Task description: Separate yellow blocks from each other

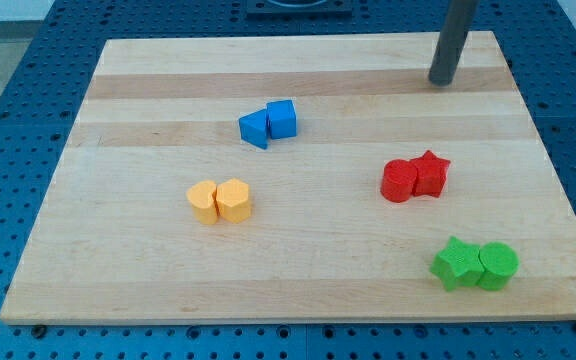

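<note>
Two yellow blocks sit touching side by side at the view's left of centre: a yellow hexagon-like block (203, 201) on the right and a yellow block with a heart-like top (234, 200) on the left. My tip (440, 82) rests on the board near the view's top right, far from the yellow pair, up and to the right of them.
A blue triangle (254, 128) touches a blue cube (282, 119) above the yellow pair. A red cylinder (400, 181) touches a red star (430, 173) at the right. A green star (457, 264) touches a green cylinder (498, 266) at the bottom right. The wooden board (148, 290) lies on a blue perforated table.
</note>
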Tool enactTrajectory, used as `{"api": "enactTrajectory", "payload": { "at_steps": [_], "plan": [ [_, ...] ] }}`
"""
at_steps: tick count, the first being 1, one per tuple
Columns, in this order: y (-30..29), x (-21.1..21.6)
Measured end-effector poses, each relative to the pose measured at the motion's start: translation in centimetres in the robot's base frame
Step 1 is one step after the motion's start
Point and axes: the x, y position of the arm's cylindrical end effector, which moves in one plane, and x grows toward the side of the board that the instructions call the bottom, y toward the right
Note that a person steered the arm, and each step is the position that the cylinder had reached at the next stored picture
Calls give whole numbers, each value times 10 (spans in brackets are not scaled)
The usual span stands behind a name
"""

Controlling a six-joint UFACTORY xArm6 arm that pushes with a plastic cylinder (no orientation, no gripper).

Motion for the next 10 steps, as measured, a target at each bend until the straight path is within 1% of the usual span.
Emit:
{"api": "enactTrajectory", "payload": {
  "at_steps": [1,2,4,5,6,7,8,9,10],
  "plan": [
    [-31,45],
    [-75,81],
    [-169,130],
    [-215,174],
    [-224,232],
    [-249,266],
    [-244,241],
    [-239,197],
    [-248,178]
  ]
}}
